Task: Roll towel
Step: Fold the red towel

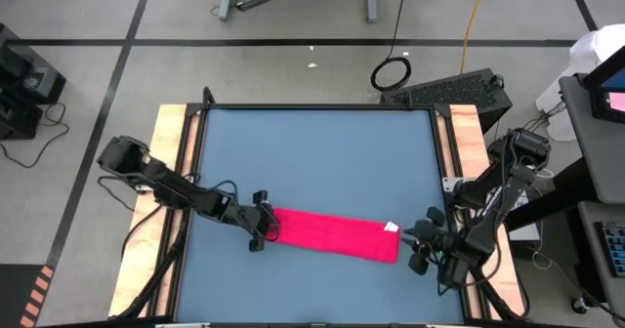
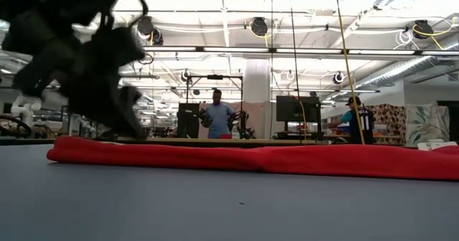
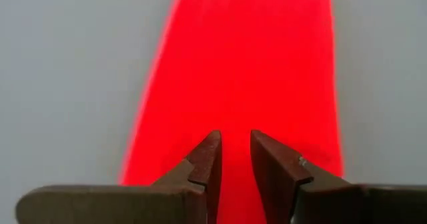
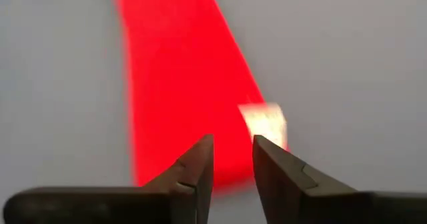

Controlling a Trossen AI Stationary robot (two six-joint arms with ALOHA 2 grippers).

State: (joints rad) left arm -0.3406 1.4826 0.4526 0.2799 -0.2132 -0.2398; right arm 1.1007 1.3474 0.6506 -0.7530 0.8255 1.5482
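The red-pink towel [image 1: 332, 234] lies flat on the blue table as a long narrow strip, running left to right near the front edge. Its white tag [image 1: 392, 226] is at the right end. My left gripper [image 1: 266, 232] is low over the strip's left end, fingers a narrow gap apart, and points along the strip [image 3: 240, 71]. My right gripper [image 1: 418, 242] is just off the right end, beside the tag [image 4: 265, 124], also with a narrow gap and empty. The low view shows the strip [image 2: 287, 158] lying along the table. My left gripper [image 3: 235, 141] stands over the towel's left end [image 2: 79, 149], slanting down from the table's left and pointing along the strip. Whether its fingertips touch the cloth I cannot tell.
The blue table top [image 1: 312, 152] has wooden side rails [image 1: 174, 133] left and right. Beyond the far edge there is a black box [image 1: 459, 89] and cables on the floor. People stand far off in the room [image 2: 219, 115].
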